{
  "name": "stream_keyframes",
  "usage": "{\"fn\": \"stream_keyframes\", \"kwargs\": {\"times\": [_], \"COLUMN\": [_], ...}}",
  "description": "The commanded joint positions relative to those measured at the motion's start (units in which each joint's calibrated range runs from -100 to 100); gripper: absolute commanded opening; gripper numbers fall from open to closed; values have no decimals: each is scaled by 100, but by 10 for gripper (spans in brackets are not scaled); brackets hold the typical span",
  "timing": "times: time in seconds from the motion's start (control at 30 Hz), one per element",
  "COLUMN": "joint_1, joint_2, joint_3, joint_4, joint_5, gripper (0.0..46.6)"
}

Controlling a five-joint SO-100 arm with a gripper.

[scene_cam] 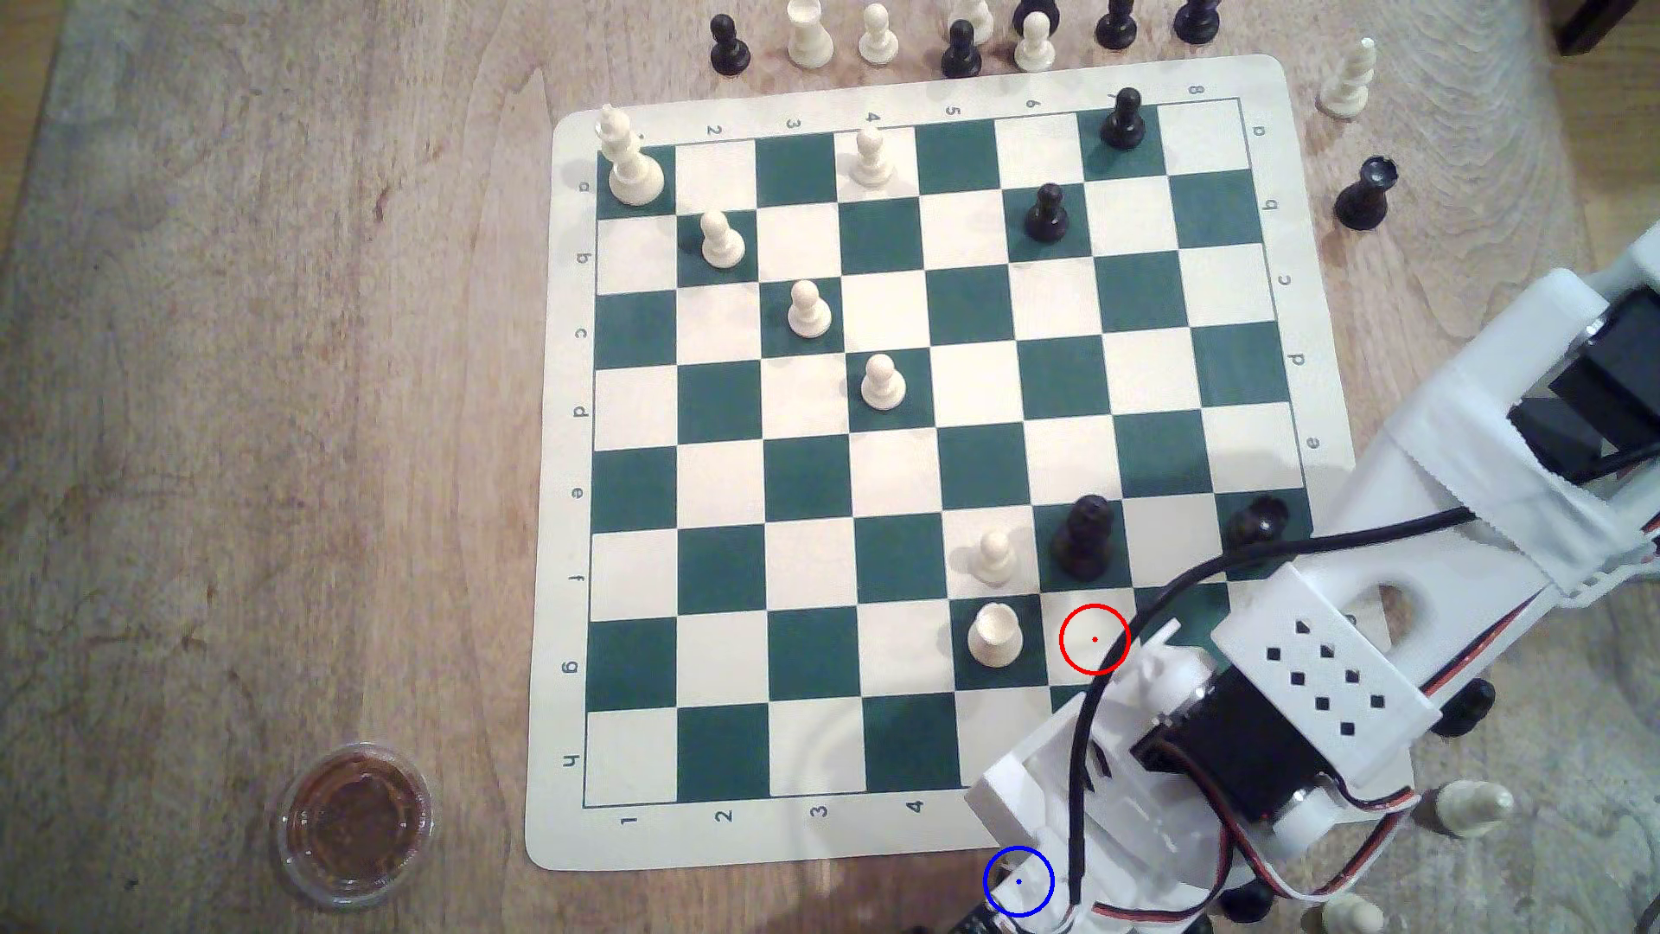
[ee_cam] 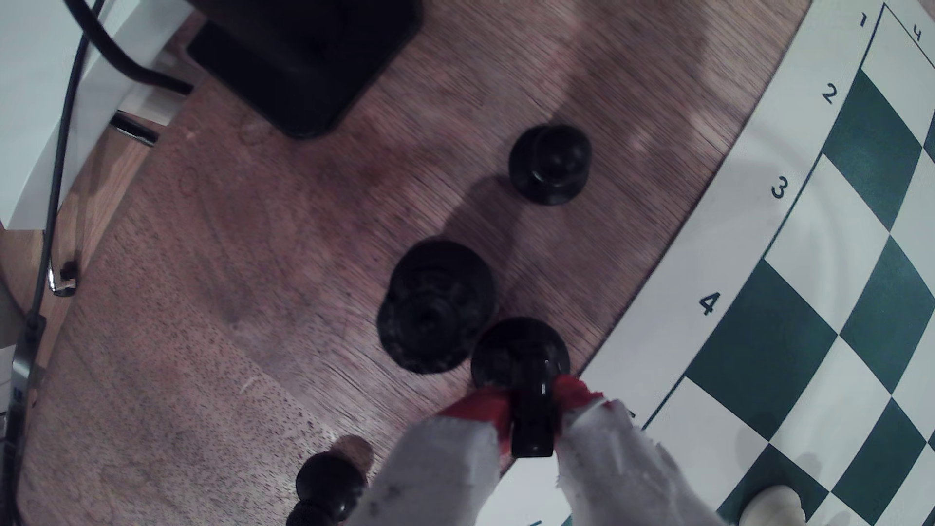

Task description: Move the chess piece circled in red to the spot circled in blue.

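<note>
Worn light-brown wooden table (scene_cam: 269, 359) carries a green-and-cream roll-up chess mat (scene_cam: 557, 539). Seen from the wrist, the red-tipped, white-wrapped jaws (ee_cam: 535, 404) are clamped on the small glossy black chess piece with a round base (ee_cam: 521, 354), held just off the mat's edge above bare wood, near the blue-ringed spot (scene_cam: 1018, 881). My worry is the wide black crowned piece (ee_cam: 436, 306) just beside it: lowering could knock it, or the tilted piece may topple on release. Another black round-headed piece (ee_cam: 550, 164) stands well apart.
</note>
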State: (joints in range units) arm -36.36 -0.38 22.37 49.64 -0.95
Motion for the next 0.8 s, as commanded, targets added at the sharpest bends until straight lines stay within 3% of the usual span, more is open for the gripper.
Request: {"fn": "stream_keyframes", "kwargs": {"times": [0.0,0.3,0.77], "joint_1": [-5,18,65], "joint_2": [-39,207,140], "joint_3": [-523,-550,-523], "joint_4": [-67,-9,187], "joint_5": [0,15,29], "gripper": [3,3,97]}}
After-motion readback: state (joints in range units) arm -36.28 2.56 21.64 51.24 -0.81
